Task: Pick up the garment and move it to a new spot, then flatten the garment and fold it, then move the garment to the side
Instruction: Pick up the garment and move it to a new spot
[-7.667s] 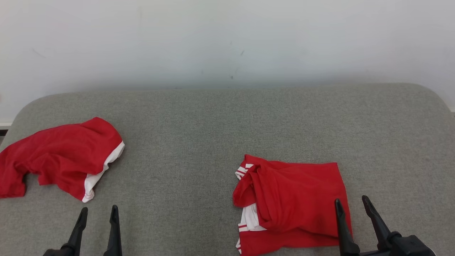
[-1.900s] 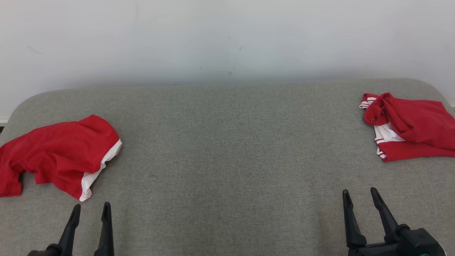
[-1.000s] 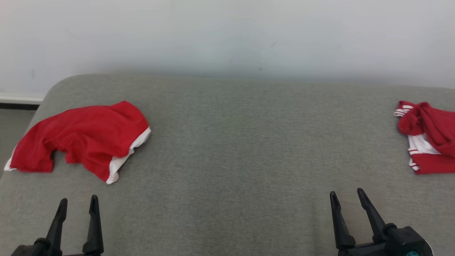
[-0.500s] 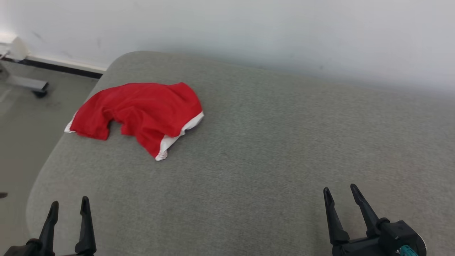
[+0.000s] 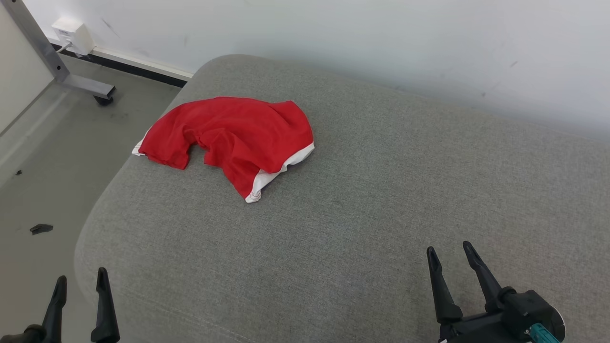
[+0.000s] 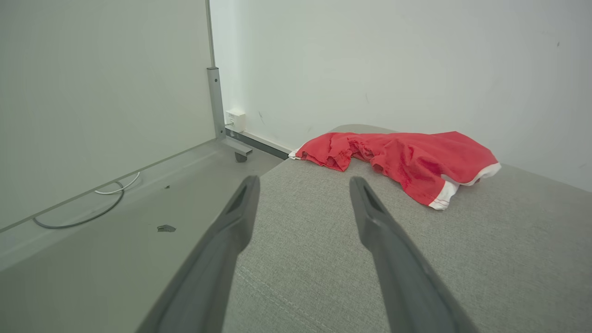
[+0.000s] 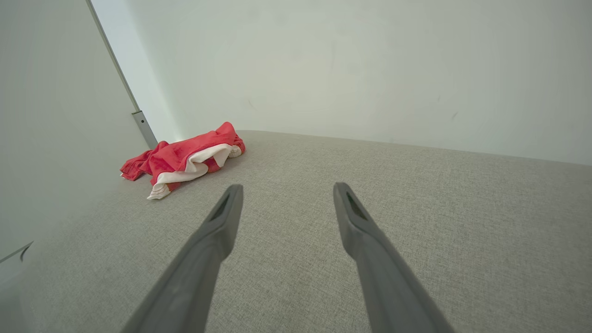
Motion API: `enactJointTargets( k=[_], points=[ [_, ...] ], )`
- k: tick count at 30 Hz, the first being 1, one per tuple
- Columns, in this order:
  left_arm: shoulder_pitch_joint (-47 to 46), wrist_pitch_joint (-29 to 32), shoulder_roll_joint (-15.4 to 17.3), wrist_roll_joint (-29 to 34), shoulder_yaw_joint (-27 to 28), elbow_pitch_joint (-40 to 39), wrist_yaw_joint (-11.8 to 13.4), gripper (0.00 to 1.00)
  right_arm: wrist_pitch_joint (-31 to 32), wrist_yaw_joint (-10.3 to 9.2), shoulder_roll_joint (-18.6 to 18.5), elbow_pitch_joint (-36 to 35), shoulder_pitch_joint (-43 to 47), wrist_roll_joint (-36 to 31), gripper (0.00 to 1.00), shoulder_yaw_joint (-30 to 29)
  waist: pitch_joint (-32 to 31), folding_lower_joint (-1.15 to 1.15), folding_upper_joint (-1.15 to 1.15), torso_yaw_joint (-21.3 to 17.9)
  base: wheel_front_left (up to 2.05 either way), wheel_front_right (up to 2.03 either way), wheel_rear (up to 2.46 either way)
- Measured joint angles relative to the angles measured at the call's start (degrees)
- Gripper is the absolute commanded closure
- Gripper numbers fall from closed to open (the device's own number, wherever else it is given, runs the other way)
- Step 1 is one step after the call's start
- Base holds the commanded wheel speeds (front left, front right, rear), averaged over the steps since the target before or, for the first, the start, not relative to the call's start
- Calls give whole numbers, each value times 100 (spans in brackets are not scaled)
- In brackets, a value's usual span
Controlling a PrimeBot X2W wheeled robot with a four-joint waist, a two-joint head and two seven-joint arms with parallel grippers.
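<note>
Two grippers hang low at the near side, both with fingers wide apart and nothing in them. The left gripper (image 5: 81, 275) is at the near left corner of the grey cushion (image 5: 381, 200), half over the floor (image 5: 43, 157). The right gripper (image 5: 448, 247) is over the near right part of the cushion.

The red garment (image 5: 228, 136), with its white band, lies in a loose heap at the far left of the cushion. One tip reaches the left edge. It is well apart from both grippers, but nearer the left one.

The job now looks like the pick-up, and it has not begun. A good way may be to send the left gripper forward, come down on a high fold, and pinch just the cloth, not the grey cover under it. Then lift high so nothing drags, and carry it toward the middle, where there is room to spread it flat.

The way there runs over plain cushion. Past the left edge stand a metal leg on a wheel (image 5: 83, 85), a white box (image 5: 71, 33) and a small dark scrap (image 5: 41, 228). A push to the left could slide the cloth off onto the floor.
</note>
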Motion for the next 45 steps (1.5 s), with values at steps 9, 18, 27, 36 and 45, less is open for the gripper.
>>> enactJointTargets(
  k=[9, 18, 27, 36, 45],
  points=[
    [-305, -1, -24, -13, 60, 103, 0, 0, 0, 0, -16, -8, -73, 30, 0, -75, 93, 0, 0, -130, 0, 0, 0],
    [-1713, 0, 535, -321, -275, 353, -1, 0, 27, 0, -86, -193, -369, -136, 0, -271, 414, 0, 0, -577, 0, 0, 0],
    [-3496, 60, 1537, -783, -289, 817, -1, 0, 36, 0, -66, -517, -678, -368, 0, -625, 990, 1, 1, -1296, 0, 0, 0],
    [-4586, 798, 2182, -1241, -660, 1798, -1, 0, 26, 0, 48, -668, -774, -416, 0, -907, 1653, 0, 1, -2019, 0, 0, 0],
    [-4820, 1859, 2412, -1742, -1042, 2864, -1, 0, 10, 0, 96, -704, -962, -527, 0, -900, 2015, 0, 1, -2466, 0, 0, 0]
  ],
)
